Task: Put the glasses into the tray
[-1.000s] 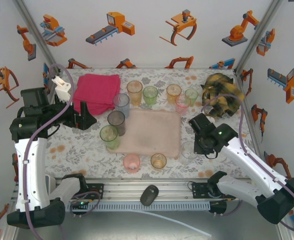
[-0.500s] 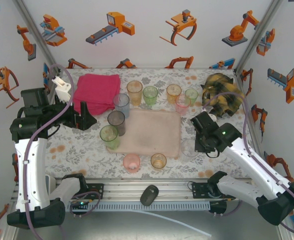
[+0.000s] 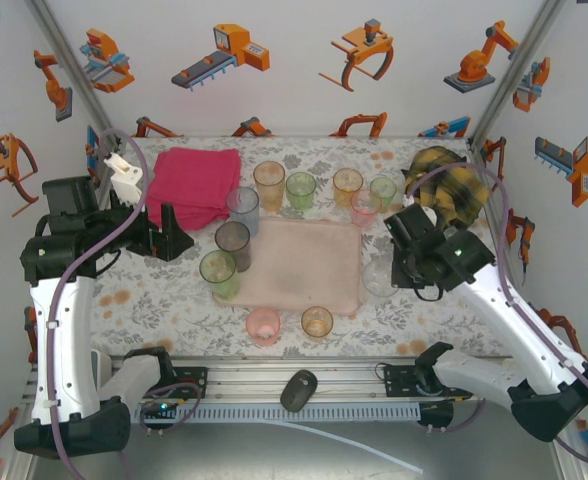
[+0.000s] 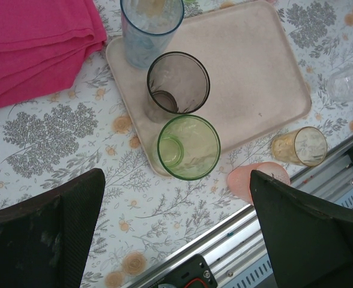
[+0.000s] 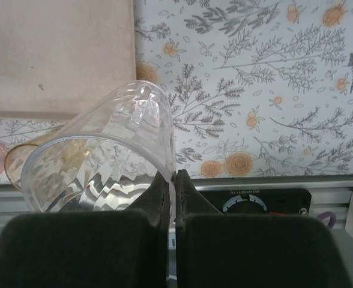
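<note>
We see the right end effector [image 3: 392, 272] closed on the rim of the clear tumbler [image 3: 378, 279], the glass wall pinched between its two fingers [image 5: 92, 246]. The tumbler is held tilted just right of the tray [image 3: 309, 262], base pointing toward the tray's near right corner. We cannot tell whether it touches the table [image 3: 154, 300].

The left end effector [image 3: 174, 232] sits left of the tray, near the magenta cloth [image 3: 196, 185], with its fingers [image 4: 44, 234] spread wide and nothing between them.

The middle of the tray is bare. Along its left edge stand a pale blue tumbler [image 3: 242, 208], a smoky grey tumbler [image 3: 232, 243] and a green tumbler [image 3: 219, 273]. All three are on the tray.

Near the tray's near edge, a pink tumbler [image 3: 264, 325] and an orange tumbler [image 3: 317, 322] are on the table.

Beyond the far edge we count five more: tall orange [image 3: 269, 185], green [image 3: 300, 190], orange [image 3: 347, 185], pink [image 3: 363, 208] and green [image 3: 383, 190].
</note>
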Robot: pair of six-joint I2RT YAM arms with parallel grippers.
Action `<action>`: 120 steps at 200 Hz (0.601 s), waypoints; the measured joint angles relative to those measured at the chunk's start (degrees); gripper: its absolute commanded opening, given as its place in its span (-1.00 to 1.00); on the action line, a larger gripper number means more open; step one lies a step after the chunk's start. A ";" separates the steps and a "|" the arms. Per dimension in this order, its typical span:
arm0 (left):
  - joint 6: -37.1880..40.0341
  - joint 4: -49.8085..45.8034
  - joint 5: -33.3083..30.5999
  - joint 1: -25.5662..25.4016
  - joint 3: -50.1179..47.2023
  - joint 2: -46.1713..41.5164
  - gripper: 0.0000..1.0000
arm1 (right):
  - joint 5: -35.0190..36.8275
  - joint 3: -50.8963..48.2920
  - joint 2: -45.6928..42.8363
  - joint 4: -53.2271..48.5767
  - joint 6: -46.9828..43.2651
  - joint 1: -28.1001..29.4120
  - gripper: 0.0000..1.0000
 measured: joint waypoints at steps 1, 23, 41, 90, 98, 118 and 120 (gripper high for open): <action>0.00 0.04 0.00 0.00 -0.04 -0.02 1.00 | 0.04 0.11 0.09 0.02 -0.02 0.00 -1.00; -0.02 0.24 0.02 0.00 -0.68 -0.31 1.00 | 0.31 3.50 2.91 0.02 -1.40 0.00 -1.00; -0.02 0.33 0.02 0.00 -0.85 -0.39 1.00 | 0.26 5.77 5.29 0.52 -2.45 0.00 -1.00; -0.22 1.01 0.04 0.00 -1.42 -0.90 1.00 | -1.51 12.24 13.46 3.89 -5.05 -0.02 -1.00; -0.26 1.03 0.04 0.00 -1.42 -0.87 1.00 | -1.99 13.27 14.93 4.59 -5.46 -0.04 -1.00; -0.44 1.05 0.39 0.00 -1.42 -0.87 1.00 | -3.43 15.87 18.82 5.90 -6.36 0.02 -1.00; -0.46 1.05 0.46 0.00 -1.42 -0.87 1.00 | -3.45 16.20 19.26 6.05 -6.45 0.02 -1.00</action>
